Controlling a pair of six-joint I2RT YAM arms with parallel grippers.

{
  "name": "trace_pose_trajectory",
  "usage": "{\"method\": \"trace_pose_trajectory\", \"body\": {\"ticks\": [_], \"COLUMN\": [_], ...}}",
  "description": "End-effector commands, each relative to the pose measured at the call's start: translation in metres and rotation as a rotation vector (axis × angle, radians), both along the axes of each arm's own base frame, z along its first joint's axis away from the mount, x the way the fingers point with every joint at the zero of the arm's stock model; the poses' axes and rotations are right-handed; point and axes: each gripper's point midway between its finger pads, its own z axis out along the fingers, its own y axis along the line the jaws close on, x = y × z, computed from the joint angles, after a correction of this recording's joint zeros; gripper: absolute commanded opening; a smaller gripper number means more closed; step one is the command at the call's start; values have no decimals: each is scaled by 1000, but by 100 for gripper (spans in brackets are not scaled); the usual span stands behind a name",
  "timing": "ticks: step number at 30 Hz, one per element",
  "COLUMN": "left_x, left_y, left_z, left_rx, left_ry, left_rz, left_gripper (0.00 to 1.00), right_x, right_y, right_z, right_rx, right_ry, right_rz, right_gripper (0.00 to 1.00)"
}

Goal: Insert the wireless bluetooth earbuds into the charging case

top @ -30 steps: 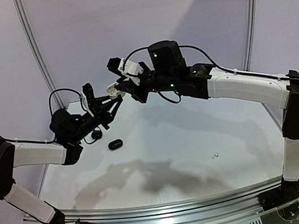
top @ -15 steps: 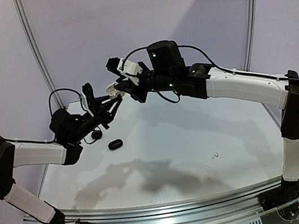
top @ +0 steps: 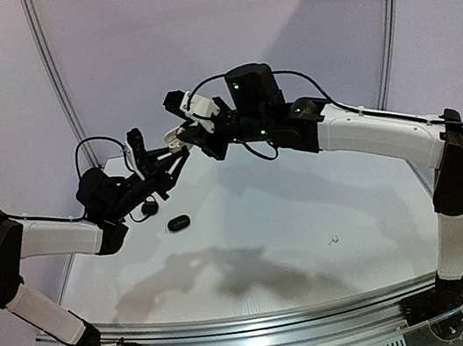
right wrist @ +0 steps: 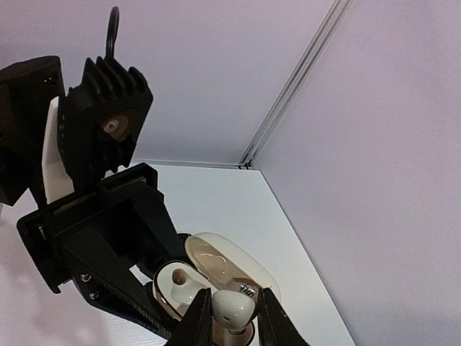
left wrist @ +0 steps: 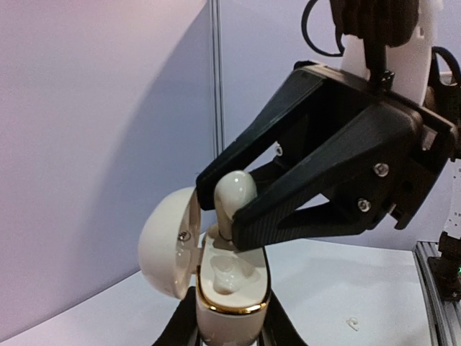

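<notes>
Both aloft: L hand (left wrist: 229,335) clamps open case (left wrist: 223,277), R hand (right wrist: 232,321) pinches white earbud (left wrist: 234,193); black case (top: 178,223) lies below.

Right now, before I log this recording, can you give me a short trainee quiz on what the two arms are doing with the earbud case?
1. Multiple choice: what is between the fingers of the right gripper? A) a black earbud B) a white earbud C) nothing
2. True or false: the white charging case rests on the table.
3. Fill in: the lid of the case is ____.

Key
1. B
2. False: the left gripper holds it up in the air.
3. Open
</notes>
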Motion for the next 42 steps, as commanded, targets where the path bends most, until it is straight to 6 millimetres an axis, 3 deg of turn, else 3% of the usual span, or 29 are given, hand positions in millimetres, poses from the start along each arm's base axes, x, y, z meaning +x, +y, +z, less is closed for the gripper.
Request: {"method": "trace_pose_trajectory", "body": {"ticks": [1,10,14,23,26,30,33,35,38,40,42], "left_x": [-8,-6,0,3,4,4,4,5,6,6,5], "left_y": [2,1,3,3,4,4,5,6,7,6,7], "left_z": [21,21,19,15,14,13,13,12,11,11,12], "left_rx": [-35,-40,-49,-63,-62,-74,-85,-88,-88,-86,-85], "left_ry": [-68,-58,-20,43,56,85,116,129,137,134,121], "left_rz": [-23,-23,-5,-21,-15,-21,-23,-20,-12,-8,-5], "left_gripper": [0,0,0,0,0,0,0,0,0,0,0], "right_x": [6,7,-3,-15,-16,-21,-25,-14,38,72,87], "right_y": [2,0,2,-3,-7,-22,-29,-43,-94,-144,-189], "right_z": [-32,-29,-15,37,67,113,130,138,115,73,20], "right_rx": [-74,-73,-47,98,190,342,382,404,381,340,270], "right_ry": [54,57,70,104,111,131,130,144,302,461,642], "right_rz": [-30,-42,6,40,59,88,94,24,-289,-550,-753], "right_gripper": [22,23,28,34,35,36,39,41,42,41,41]}}
